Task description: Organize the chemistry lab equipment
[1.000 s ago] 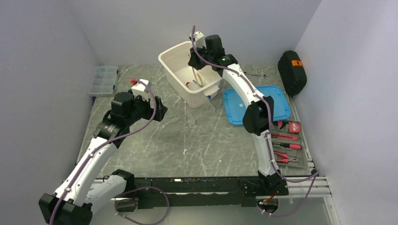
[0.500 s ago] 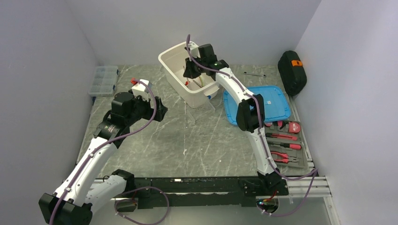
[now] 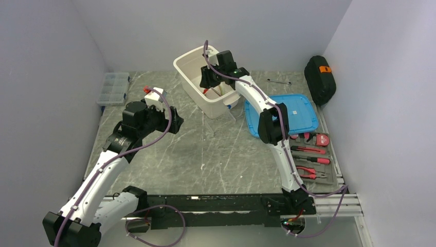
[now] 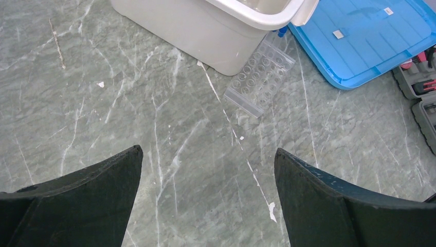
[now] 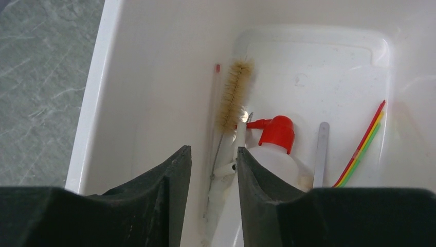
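My right gripper (image 3: 206, 81) (image 5: 214, 170) is down inside the white bin (image 3: 189, 56) (image 5: 97, 103), jaws a little apart. A white-tubed metal triangle (image 5: 226, 167) lies under the gap. The wire brush (image 5: 234, 95) and the squeeze bottle with red nozzle (image 5: 275, 141) lie in the bin beside it. The clear tube rack (image 4: 259, 77) (image 3: 218, 121) lies on the table against the bin, with a blue-capped vial (image 3: 230, 106) beside it. My left gripper (image 3: 176, 121) (image 4: 205, 170) is open and empty above bare table, left of the rack.
A blue lid (image 3: 288, 116) (image 4: 360, 36) lies right of the bin. A tray of red-handled tools (image 3: 313, 159) sits at the right edge, a black case (image 3: 319, 77) behind it. A thin metal tool (image 3: 279, 82) lies at the back. An organizer box (image 3: 114, 87) stands far left.
My right gripper has come down from above the bin's rim into the bin and shifted slightly left. The left arm has not moved.
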`<state>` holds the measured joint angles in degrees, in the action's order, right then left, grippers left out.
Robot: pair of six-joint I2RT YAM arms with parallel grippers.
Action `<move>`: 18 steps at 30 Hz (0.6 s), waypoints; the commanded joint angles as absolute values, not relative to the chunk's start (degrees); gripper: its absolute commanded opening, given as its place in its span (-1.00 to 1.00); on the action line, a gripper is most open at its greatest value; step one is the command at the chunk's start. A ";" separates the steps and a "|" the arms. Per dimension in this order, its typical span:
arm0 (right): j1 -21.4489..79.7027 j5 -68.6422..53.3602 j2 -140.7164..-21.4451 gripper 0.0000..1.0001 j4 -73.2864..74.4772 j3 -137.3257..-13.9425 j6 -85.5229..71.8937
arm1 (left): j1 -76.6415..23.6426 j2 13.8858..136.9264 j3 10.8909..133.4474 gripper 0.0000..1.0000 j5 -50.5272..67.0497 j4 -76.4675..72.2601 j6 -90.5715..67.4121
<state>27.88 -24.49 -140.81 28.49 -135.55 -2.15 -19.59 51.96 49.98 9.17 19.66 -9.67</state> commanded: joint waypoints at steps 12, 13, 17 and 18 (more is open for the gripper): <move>27.70 -23.27 -130.46 0.11 21.58 -131.93 -5.08 | -19.78 51.60 50.66 0.99 9.28 18.65 -8.28; 27.68 -23.60 -129.02 0.13 20.88 -131.19 -5.49 | -19.78 51.59 50.71 0.99 9.31 18.71 -8.19; 27.62 -24.17 -123.13 0.23 18.68 -127.94 -6.22 | -19.78 51.48 50.63 0.99 9.15 18.69 -8.11; 27.67 -23.63 -121.52 0.24 18.83 -127.10 -6.17 | -19.78 51.42 50.55 0.99 9.05 18.72 -8.17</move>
